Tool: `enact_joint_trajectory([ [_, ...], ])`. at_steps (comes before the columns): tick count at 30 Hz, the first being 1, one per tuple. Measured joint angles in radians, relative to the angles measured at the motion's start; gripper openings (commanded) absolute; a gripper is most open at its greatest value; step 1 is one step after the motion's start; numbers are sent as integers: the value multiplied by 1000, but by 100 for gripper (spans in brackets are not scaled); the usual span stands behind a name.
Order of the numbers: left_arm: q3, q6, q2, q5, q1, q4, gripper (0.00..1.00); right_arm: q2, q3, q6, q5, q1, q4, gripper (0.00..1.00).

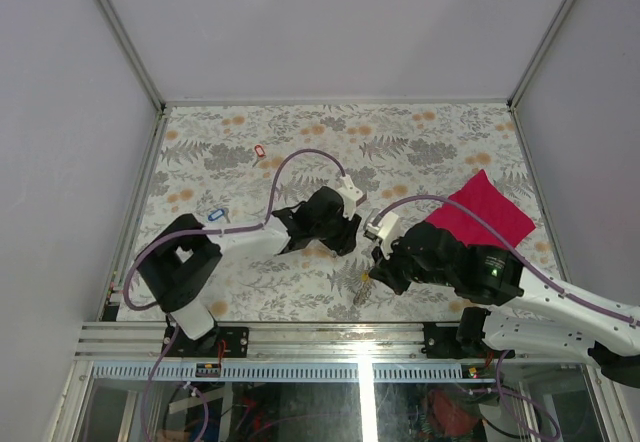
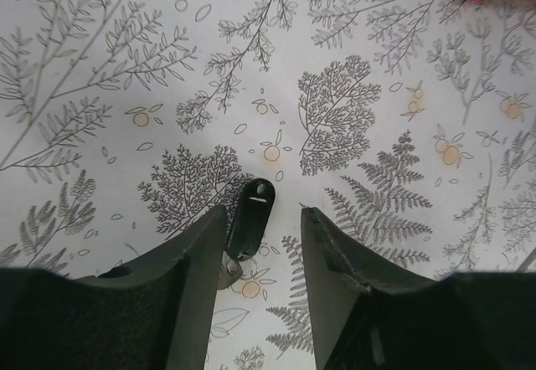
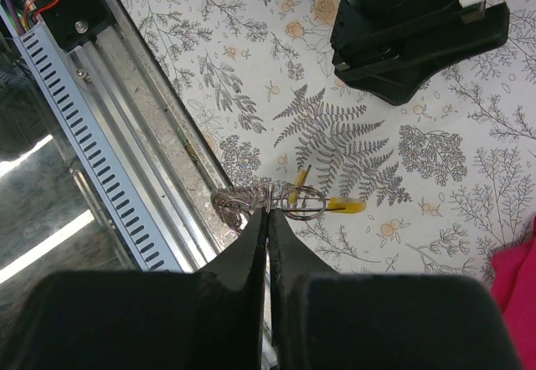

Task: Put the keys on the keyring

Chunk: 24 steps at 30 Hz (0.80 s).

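Note:
A black-headed key point(image 2: 251, 217) lies on the patterned table between the open fingers of my left gripper point(image 2: 264, 213), close against the left finger; nothing is gripped. In the top view my left gripper point(image 1: 347, 240) is at the table's middle and hides this key. My right gripper point(image 3: 268, 213) is shut on the thin silvery keyring point(image 3: 303, 202), which has a coiled wire part on its left. Two yellow pieces hang on it, one a yellow-headed key point(image 3: 347, 206). In the top view my right gripper point(image 1: 369, 282) holds the keyring point(image 1: 361, 290) near the front edge. A red key point(image 1: 260, 150) and a blue key point(image 1: 217, 216) lie to the left.
A magenta cloth point(image 1: 482, 210) lies at the right of the table, behind the right arm. A metal rail point(image 3: 126, 161) runs along the table's near edge, just beside the keyring. The two grippers are close together, and the left one point(image 3: 410, 35) shows in the right wrist view.

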Motion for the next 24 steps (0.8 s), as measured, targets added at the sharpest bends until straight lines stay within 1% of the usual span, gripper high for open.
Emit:
enact_joint_trajectory([
  [6, -37, 0, -108, -24, 0, 2, 42, -13, -4, 3, 0, 0, 0, 0],
  [11, -107, 1, -169, -26, 0, 8, 40, -21, -8, 6, 1, 0, -1, 0],
  [18, -175, -6, -182, -42, -5, 2, 41, -28, -8, 10, 1, 0, -1, 0],
  [24, -160, -10, -166, -128, -66, -11, 40, -28, -9, 14, 1, 0, -1, 0],
])
